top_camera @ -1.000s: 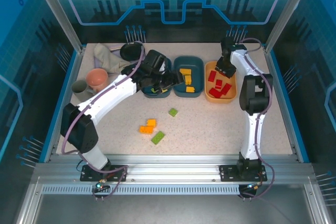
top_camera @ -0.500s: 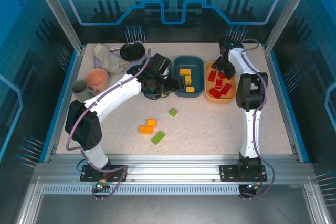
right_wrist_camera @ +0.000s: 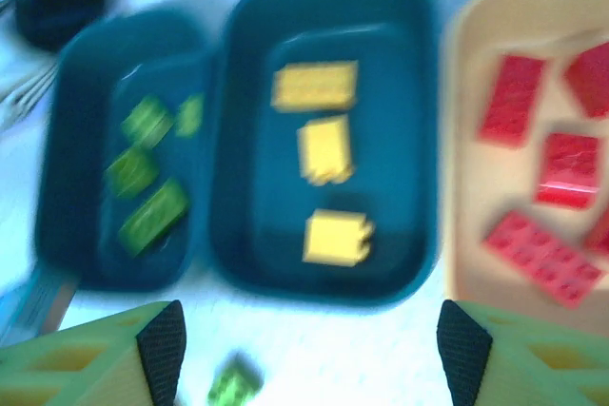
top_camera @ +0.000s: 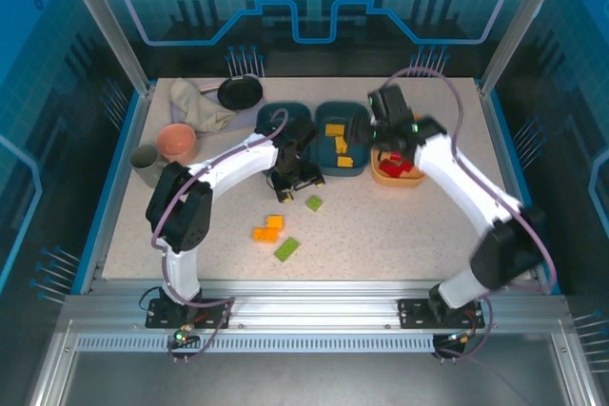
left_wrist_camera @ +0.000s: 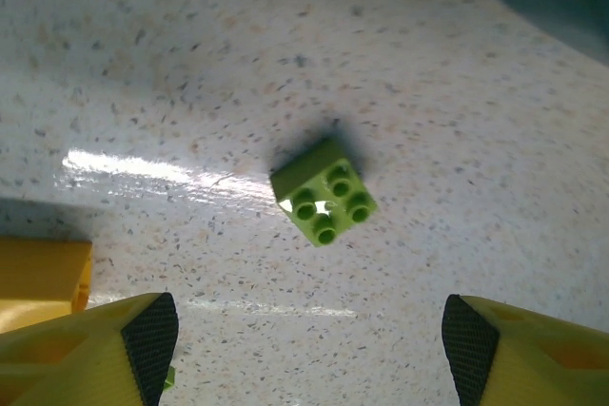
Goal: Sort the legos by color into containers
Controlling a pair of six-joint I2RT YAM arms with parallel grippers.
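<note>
Small green 2x2 lego (left_wrist_camera: 324, 202) sat loose on the counter (left_wrist_camera: 476, 92), near the teal tub (right_wrist_camera: 81, 216) w/ the greens. Prob v light, rigid, slick plastic imo, so pinch two flat opposite sides, not the studs. Left end effector (left_wrist_camera: 309, 358) hung over it, spread wide, empty. Right end effector (right_wrist_camera: 309, 358) was spread too, empty, above the tubs.

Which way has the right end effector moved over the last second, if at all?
Yes. The right end effector swung left, from over the yellow-orange tub of red bricks to the edge of the middle teal tub.
</note>
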